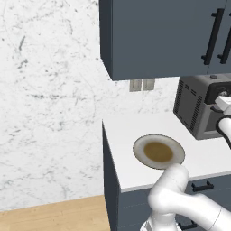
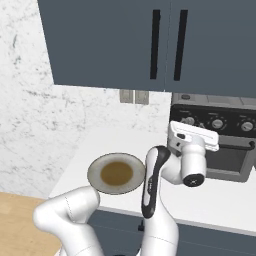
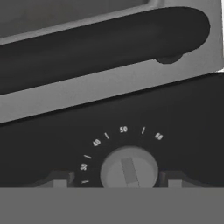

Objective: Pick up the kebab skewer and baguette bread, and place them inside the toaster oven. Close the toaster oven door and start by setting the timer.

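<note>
Silver timer knob, ringed by minute marks on dark panel; claw fingers flank it either side, grip uncertain. Toaster oven at tabletop rear, door shut. Brown-centred plate nearby.

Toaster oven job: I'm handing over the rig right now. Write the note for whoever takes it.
Tool: fingers either side of the round pale silver timer knob, not visibly clamped.
Boxy dark grey-black toaster oven: its glass-paned door with bar handle is closed.
Round plate: bare; skewer and baguette presumably inside.
Left: grip the knob and turn it to set the time.
</note>
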Tool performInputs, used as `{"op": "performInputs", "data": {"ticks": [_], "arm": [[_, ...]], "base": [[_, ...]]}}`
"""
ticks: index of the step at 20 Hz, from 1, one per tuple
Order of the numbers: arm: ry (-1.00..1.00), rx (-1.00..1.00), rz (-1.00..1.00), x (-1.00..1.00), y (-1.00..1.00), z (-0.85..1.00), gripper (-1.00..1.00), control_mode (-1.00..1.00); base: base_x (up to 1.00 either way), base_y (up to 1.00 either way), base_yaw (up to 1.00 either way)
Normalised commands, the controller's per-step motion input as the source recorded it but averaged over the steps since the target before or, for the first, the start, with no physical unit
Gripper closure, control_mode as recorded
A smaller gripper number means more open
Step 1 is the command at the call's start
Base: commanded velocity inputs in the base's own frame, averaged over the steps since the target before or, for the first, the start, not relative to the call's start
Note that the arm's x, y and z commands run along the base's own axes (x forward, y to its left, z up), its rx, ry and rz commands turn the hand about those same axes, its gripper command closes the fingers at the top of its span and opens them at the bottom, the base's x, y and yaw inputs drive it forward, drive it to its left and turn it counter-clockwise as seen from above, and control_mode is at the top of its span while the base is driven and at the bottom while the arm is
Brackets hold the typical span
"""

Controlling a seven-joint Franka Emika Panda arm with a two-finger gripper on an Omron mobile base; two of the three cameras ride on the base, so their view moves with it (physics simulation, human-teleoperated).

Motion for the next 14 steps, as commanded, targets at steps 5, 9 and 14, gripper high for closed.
{"op": "performInputs", "data": {"ticks": [5, 9, 14], "arm": [[-0.01, -0.03, 0.0, 0.12, -0.09, 0.0, 1.0, -1.0], [0.0, -0.06, 0.0, 0.12, -0.08, -0.01, 1.0, -1.0], [0.0, -0.09, 0.0, 0.03, -0.01, 0.0, 1.0, -1.0]], "base": [[0.0, 0.0, 0.0], [0.0, 0.0, 0.0], [0.0, 0.0, 0.0]]}}
